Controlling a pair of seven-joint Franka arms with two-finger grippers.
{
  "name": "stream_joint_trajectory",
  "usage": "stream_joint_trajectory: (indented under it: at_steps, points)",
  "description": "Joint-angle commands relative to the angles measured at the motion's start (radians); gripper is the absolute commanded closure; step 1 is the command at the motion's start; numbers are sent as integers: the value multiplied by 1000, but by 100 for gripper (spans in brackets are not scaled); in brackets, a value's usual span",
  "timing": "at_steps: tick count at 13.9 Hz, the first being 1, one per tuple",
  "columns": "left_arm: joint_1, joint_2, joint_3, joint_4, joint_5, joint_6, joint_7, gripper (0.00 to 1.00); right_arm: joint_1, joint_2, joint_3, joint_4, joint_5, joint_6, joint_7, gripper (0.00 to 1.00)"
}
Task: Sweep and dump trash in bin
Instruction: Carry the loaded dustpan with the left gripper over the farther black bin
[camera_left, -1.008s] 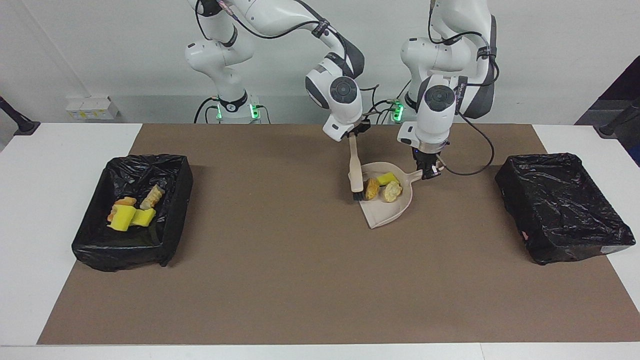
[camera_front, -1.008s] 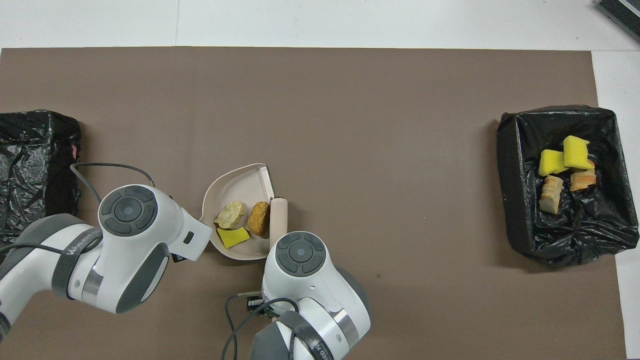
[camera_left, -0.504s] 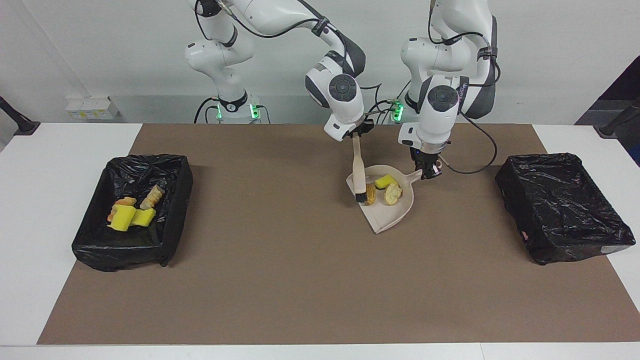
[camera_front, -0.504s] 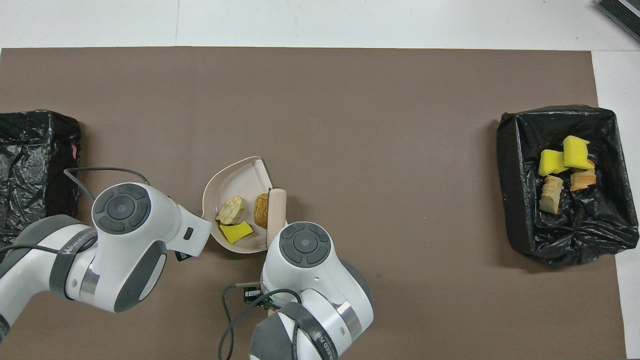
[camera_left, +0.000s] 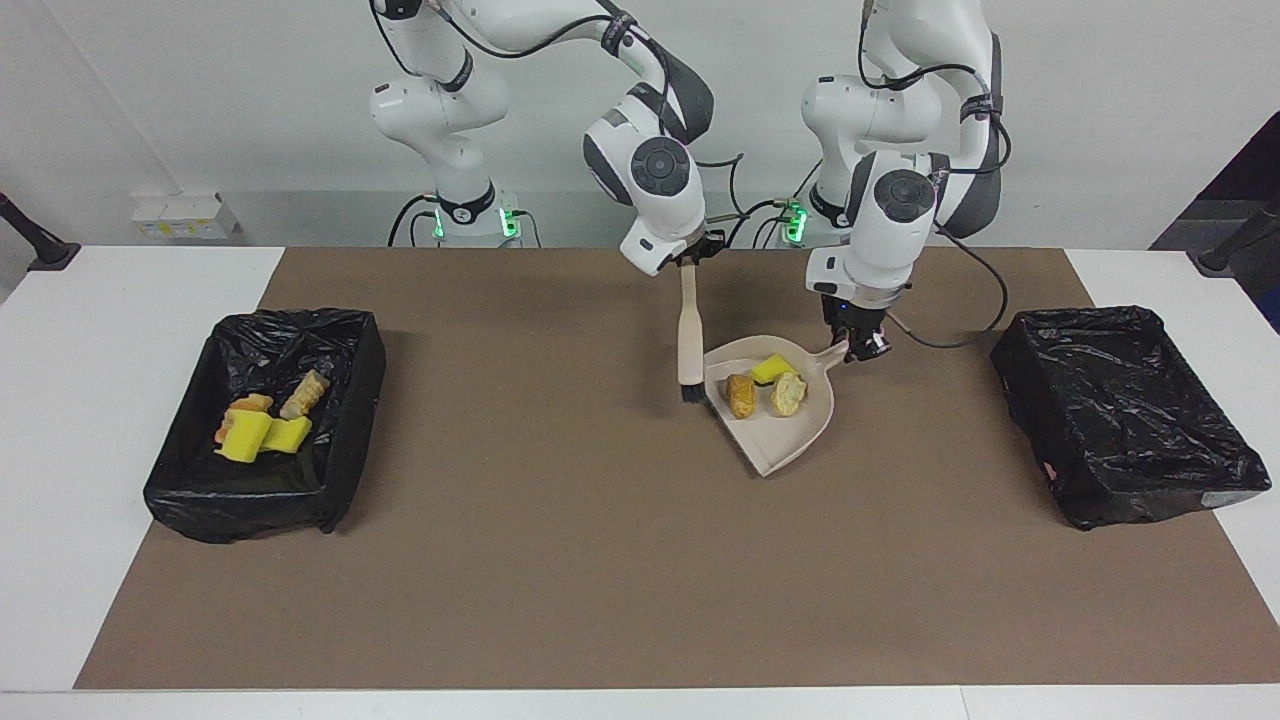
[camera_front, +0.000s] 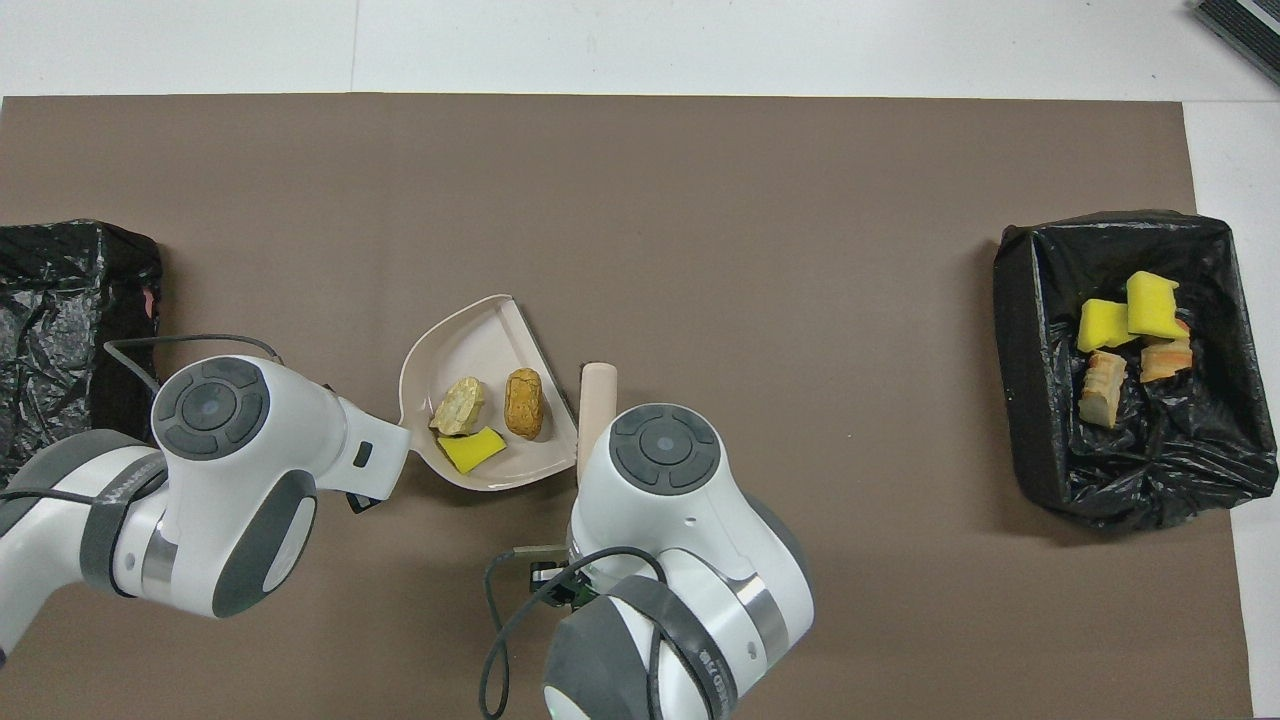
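Note:
Three pieces of trash lie in the beige dustpan (camera_left: 775, 440): a yellow wedge (camera_left: 771, 368), a brown lump (camera_left: 741, 395) and a tan lump (camera_left: 787, 392). My left gripper (camera_left: 858, 345) is shut on the dustpan's handle. The beige brush (camera_left: 689, 335) hangs upright from my right gripper (camera_left: 690, 264), which is shut on its handle; its bristles are just beside the pan's mouth, toward the right arm's end. In the overhead view the dustpan (camera_front: 480, 335) and brush (camera_front: 598, 385) show, and both grippers are hidden under their wrists. Several more trash pieces (camera_left: 262, 425) lie in the black-lined bin (camera_left: 290, 322).
That bin (camera_front: 1010, 340) stands at the right arm's end of the brown mat. A second black-lined bin (camera_left: 1120, 410) stands at the left arm's end, with nothing showing inside. A cable loops from the left wrist.
The brush has swung out of the dustpan toward the right arm's end, leaving the three pieces inside. The dustpan has shifted slightly in my left gripper.

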Motion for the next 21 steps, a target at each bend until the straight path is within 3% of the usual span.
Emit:
stream_joint_trajectory:
  at_steps: [1,7,11,16,21]
  points:
    - [50,-16,2,35,-15,-8,10,100,-33,-72,3,-55,-14,-42,-38,100]
    - [136,-47,5,199,-15,-206,10,100,27,-182,10,-216,-11,-4,-23,100]
    - [256,-28,5,309,-15,-237,18,100,200,-83,8,-224,-14,124,91,100]
    - [437,47,5,478,-96,-320,146,100,214,-61,8,-239,-14,104,127,100]
    - [631,111,7,619,-93,-410,290,100,214,-55,8,-262,-13,128,158,100]
